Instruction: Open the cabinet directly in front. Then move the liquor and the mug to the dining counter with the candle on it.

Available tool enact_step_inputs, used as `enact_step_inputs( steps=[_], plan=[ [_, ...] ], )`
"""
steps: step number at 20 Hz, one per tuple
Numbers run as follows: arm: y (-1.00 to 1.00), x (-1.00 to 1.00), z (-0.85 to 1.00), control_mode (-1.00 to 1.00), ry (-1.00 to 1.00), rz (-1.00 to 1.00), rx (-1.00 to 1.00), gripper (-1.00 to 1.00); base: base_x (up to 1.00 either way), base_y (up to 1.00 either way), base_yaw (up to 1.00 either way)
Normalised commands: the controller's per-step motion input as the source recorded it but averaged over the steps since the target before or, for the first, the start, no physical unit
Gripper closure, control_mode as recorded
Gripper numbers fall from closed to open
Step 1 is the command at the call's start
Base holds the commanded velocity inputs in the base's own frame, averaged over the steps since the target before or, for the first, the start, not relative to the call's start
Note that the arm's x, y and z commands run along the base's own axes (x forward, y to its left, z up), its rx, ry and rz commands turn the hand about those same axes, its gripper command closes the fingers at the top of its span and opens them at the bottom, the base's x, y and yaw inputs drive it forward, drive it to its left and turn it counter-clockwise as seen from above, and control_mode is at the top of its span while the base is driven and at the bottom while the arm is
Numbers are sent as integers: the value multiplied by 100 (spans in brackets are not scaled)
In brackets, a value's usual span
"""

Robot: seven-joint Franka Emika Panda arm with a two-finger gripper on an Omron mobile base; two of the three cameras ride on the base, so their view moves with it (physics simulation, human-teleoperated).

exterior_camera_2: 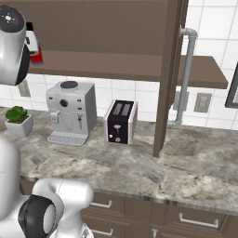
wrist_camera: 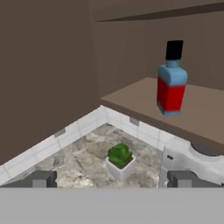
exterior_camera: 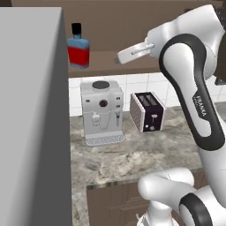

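I see my pincer (wrist_camera: 112, 180) spread wide and empty, facing the liquor (wrist_camera: 171, 81) standing upright on the open cabinet (exterior_camera: 114, 62) shelf above the coffee machine (exterior_camera: 102, 112).

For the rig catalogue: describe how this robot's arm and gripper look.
The arm has glossy white rounded shells with dark grey-black joint bands and small FRANKA lettering along one link. The gripper ends in two small, blocky dark grey finger tips. No loose cables are visible.
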Motion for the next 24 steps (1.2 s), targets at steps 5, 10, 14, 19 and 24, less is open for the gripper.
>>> enact_step_inputs(
  steps=[5, 10, 14, 19, 24],
  plan=[
    [0, 38, 0, -100, 0, 0, 0, -100, 0, 0, 0],
    [0, 28, 0, -100, 0, 0, 0, -100, 0, 0, 0],
    [0, 32, 0, -100, 0, -1, 0, -100, 0, 0, 0],
    [5, 21, 0, -100, 0, -1, 0, -100, 0, 0, 0],
    [20, 1, -5, -100, 0, 0, 0, -100, 0, 0, 0]
  ],
)
